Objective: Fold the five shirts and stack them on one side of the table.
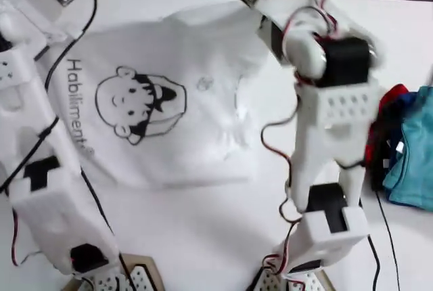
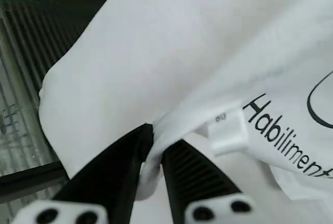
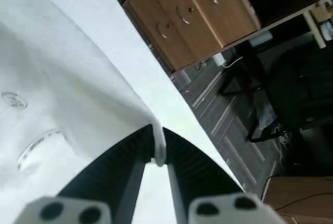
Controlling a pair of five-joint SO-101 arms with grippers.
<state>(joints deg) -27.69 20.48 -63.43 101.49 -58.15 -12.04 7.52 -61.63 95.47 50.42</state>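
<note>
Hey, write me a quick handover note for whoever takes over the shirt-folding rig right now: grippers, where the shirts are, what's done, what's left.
Left gripper: jaws shut on an edge of the white shirt.
Right gripper: jaws shut on another edge of the same shirt.
The white shirt lies spread on the table, print up.
Coloured shirts in red, blue and teal are heaped at the table's side by the right arm; I cannot tell if they are folded.
Done: no finished fold visible.
Left: fold the white shirt, then stack all five on one side.
</note>
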